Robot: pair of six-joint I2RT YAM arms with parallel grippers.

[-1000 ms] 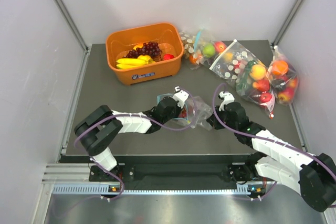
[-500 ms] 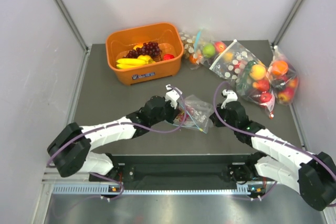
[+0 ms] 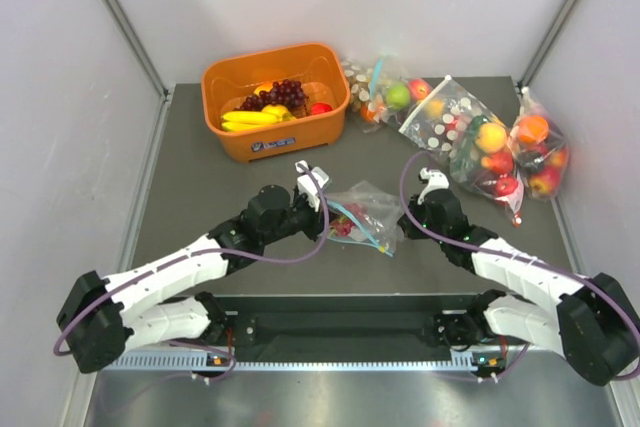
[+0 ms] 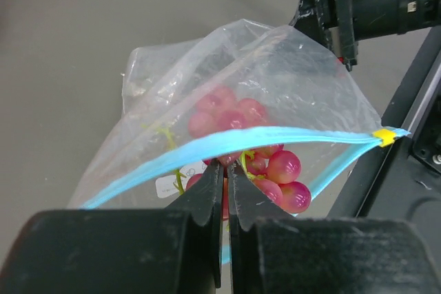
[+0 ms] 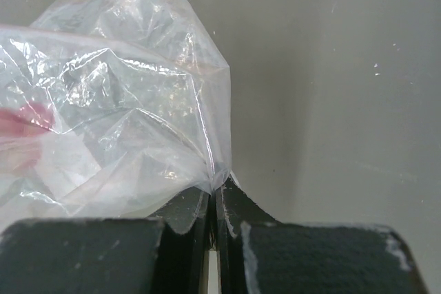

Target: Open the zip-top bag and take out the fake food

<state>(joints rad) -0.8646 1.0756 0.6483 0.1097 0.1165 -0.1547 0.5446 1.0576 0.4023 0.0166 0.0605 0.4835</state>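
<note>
Looking from the top, the zip-top bag (image 3: 365,209) lies in the middle of the desk (image 3: 200,187), between the two arms. The left fingers (image 3: 322,197) grip the grapes inside it. The right fingers (image 3: 403,225) pinch its right corner. Some bananas (image 3: 250,119) and dark grapes (image 3: 285,94) sit in the orange basket (image 3: 262,142).

From the left wrist, the fingers are shut tight on the red grapes in the bag's mouth. Its two sides look a little apart, so I think the bag is partly open. Some red grapes (image 4: 279,170) are inside.

From the right wrist, the fingers squeeze clear plastic. Pulling those grapes out is left to do.
</note>
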